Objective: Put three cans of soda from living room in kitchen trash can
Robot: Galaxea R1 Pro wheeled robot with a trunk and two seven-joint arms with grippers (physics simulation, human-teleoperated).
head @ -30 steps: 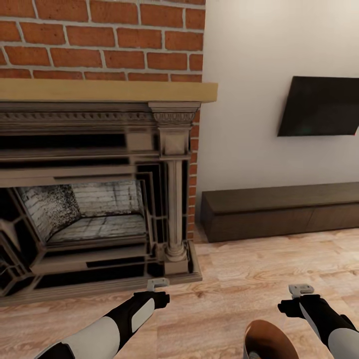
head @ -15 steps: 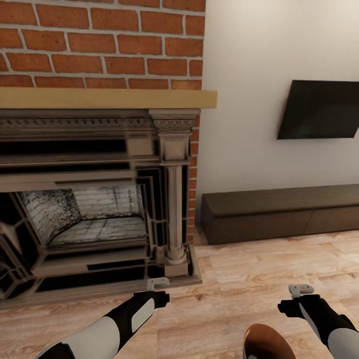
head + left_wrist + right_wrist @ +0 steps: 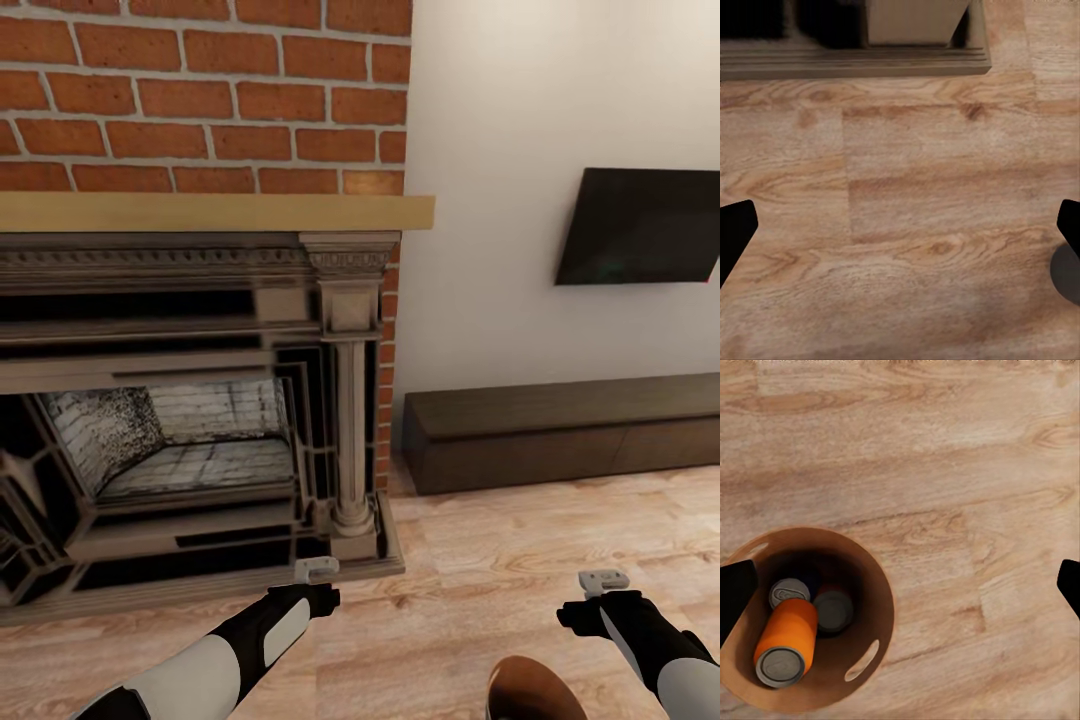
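The tash can (image 3: pixel 874 585), a round bin with an orange-brown inside, holds the three can of soda. One orange can (image 3: pixel 789 639) lies tilted on its side. Two more stand with grey tops up (image 3: pixel 834 610) (image 3: pixel 789 591). My right gripper (image 3: pixel 900 592) hovers open above the bin, its fingertips (image 3: pixel 735 592) spread wide. In the head view the tash can (image 3: pixel 530 690) peeks in at the lower edge, just left of my right gripper (image 3: pixel 603 580). My left gripper (image 3: pixel 317 570) is open over bare wood floor (image 3: pixel 900 187), holding nothing.
A red-brick fireplace (image 3: pixel 200 400) with a wooden mantel stands close ahead on the left, its hearth base (image 3: pixel 855 60) near my left gripper. A low dark bench (image 3: pixel 560 430) runs along the white wall under a black TV (image 3: pixel 640 225). Wood floor lies open to the right.
The whole head view has slid downward, so the camera has moved. Both arms keep their places in the picture and the bin shows less at the lower edge.
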